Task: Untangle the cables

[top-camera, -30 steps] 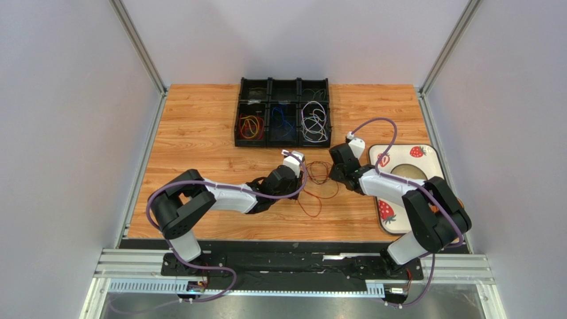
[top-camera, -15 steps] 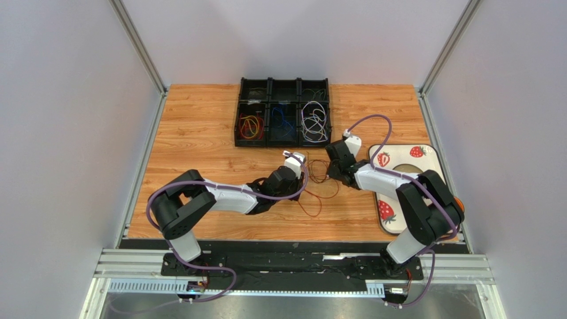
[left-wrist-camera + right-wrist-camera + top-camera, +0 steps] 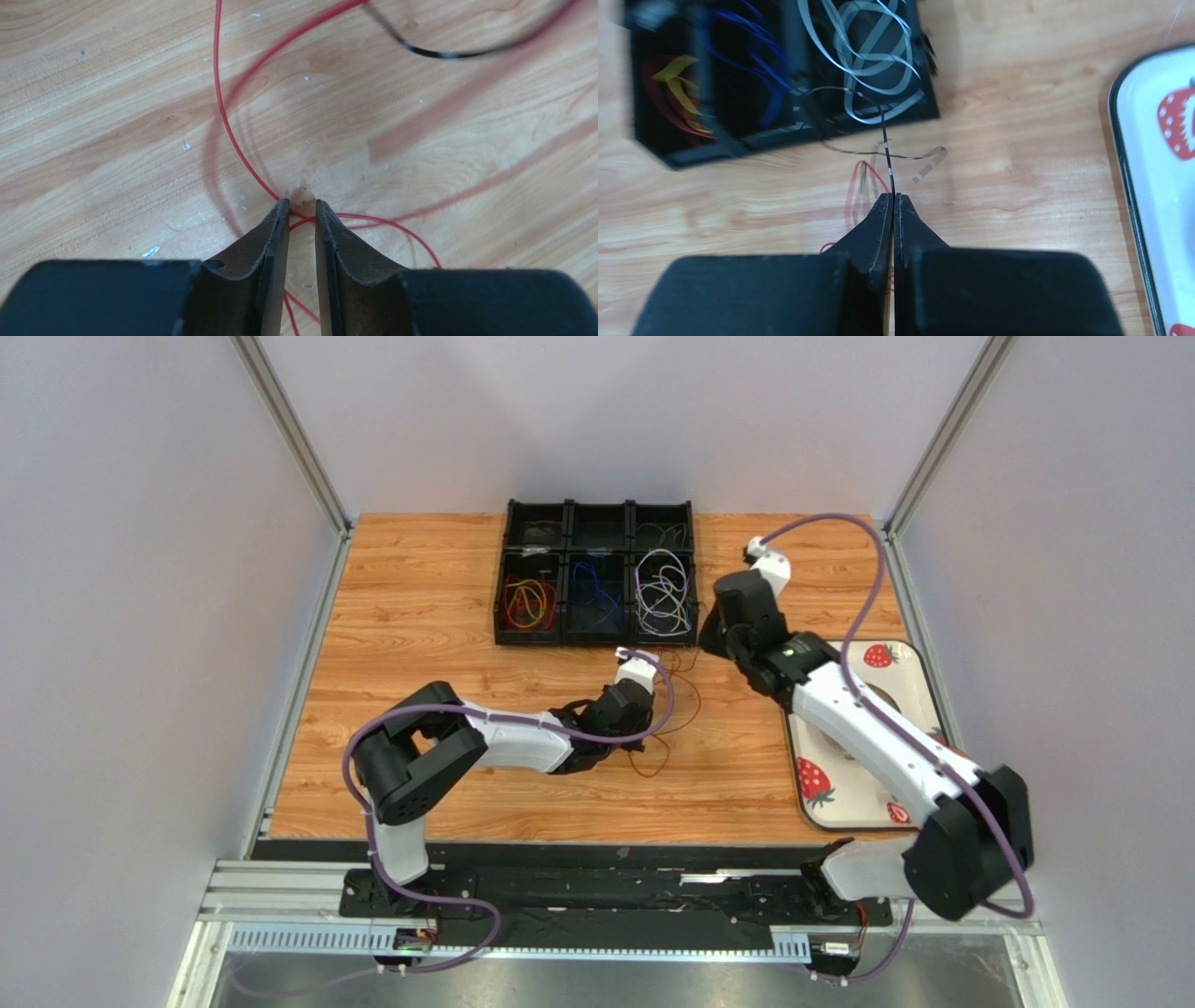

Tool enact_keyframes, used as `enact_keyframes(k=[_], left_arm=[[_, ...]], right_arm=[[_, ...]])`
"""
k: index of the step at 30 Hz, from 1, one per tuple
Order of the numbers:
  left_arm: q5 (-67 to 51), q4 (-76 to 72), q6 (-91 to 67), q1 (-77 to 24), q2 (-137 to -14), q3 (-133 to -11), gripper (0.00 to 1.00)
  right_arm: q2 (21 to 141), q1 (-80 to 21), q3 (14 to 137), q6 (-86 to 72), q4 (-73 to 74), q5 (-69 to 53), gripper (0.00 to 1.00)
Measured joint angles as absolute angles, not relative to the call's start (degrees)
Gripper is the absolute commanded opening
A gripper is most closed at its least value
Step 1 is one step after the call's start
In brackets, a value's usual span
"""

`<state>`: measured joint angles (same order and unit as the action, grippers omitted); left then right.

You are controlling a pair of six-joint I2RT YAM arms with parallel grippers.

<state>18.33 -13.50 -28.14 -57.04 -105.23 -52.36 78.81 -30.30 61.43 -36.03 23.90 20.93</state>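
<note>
The table is wood with a clear grain, light orange-brown. Its finish is smooth and satin, flecked close up with tiny pale specks. The red cable lying on it has a smooth, slightly glossy, plastic-looking jacket. The dark cable is equally smooth with pale bands along it, and the white cables show a faint sheen. The compartment tray looks like matt black plastic. The fingers of the left gripper and the right gripper are matt black and plastic-looking, with smooth faces. The strawberry tray is glossy white with a printed surface. The frame rails are bare silvery metal.
</note>
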Motion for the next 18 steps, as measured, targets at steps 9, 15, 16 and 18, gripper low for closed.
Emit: enact_keyframes(k=[9,15,16,18], left_arm=[[21.32,-9.74,-29.67,-57.04,-107.63,-56.64,0.26],[21.74,-9.76,-29.95,-57.04,-107.66,-56.6,0.34],[21.63,-10.59,-29.91,-57.04,-107.42,-55.99,0.41],[20.95,-13.5,-29.39,-57.04,-105.8,-52.99,0.59]], right_arm=[[65.78,-30.35,74.76,-33.98,29.69,20.21,0.0],[62.52,-30.35,82.46,-32.36,30.94,18.9,0.0],[61.78,-30.35,82.46,-31.92,31.03,19.09,0.0],[61.36,-30.35,82.46,-31.33,31.22,19.64,0.0]])
